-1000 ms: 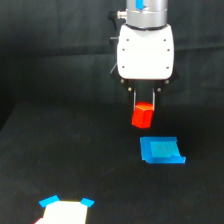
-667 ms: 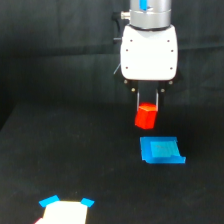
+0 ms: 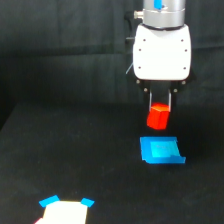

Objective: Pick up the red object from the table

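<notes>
Slippage is the risk judged here — the red object (image 3: pixel 158 117) is held clear of the table (image 3: pixel 75 150), above the blue rectangle (image 3: pixel 160 150), pinched apparently only at its top by the nearly closed gripper (image 3: pixel 160 104) — a jolt could drop it.

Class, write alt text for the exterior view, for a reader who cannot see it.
A white robot gripper holds a small red object between its fingers, lifted above a black table. A flat blue rectangle lies on the table just below it, and a white sheet with blue corners sits at the bottom edge, toward the exterior view's left.
</notes>
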